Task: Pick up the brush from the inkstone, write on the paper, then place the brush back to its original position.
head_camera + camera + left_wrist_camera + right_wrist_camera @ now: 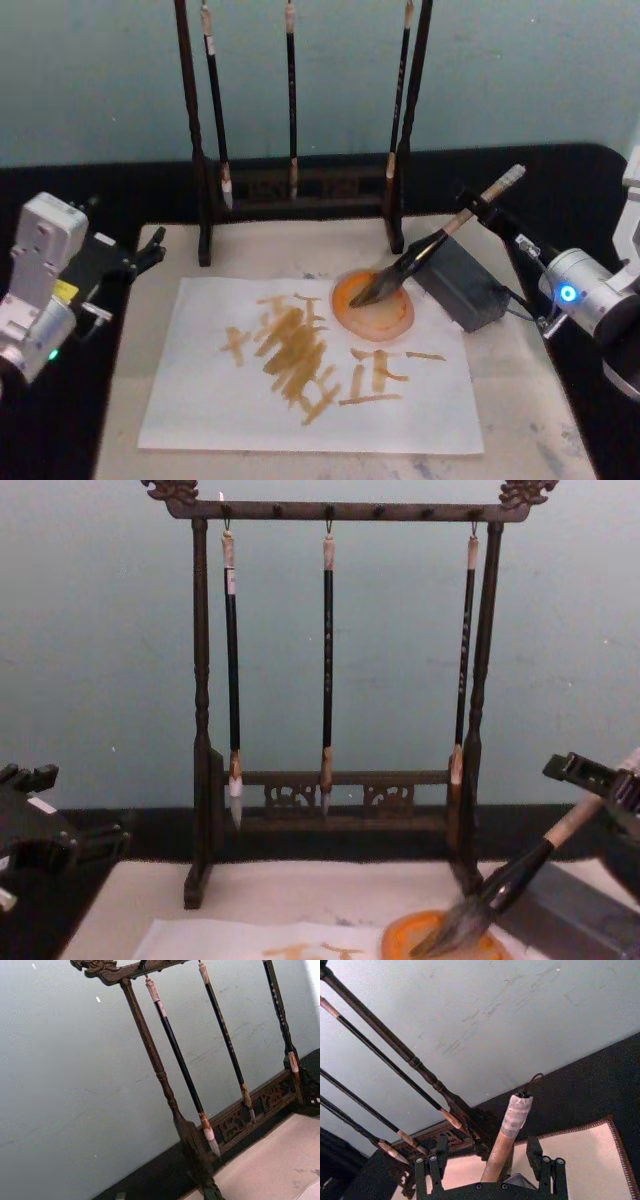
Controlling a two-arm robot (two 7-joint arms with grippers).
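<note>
My right pincer (pixel 477 206), spread apart, is straddling the brush (pixel 430 247), whose bristles are lying in the inkstone (pixel 345 300). My left pincer (pixel 150 250) is idling, parted, at the counter's (pixel 120 195) left edge.

Brush (pixel 512 1115) lower shaft and tuft were hidden behind the right gripper (pixel 488 1144) in its wrist view, inkstone (pixel 400 942) beside that gripper was cut by chest view's lower edge, paper (pixel 200 942) likewise, rack (pixel 191 120) top was cropped in head view
</note>
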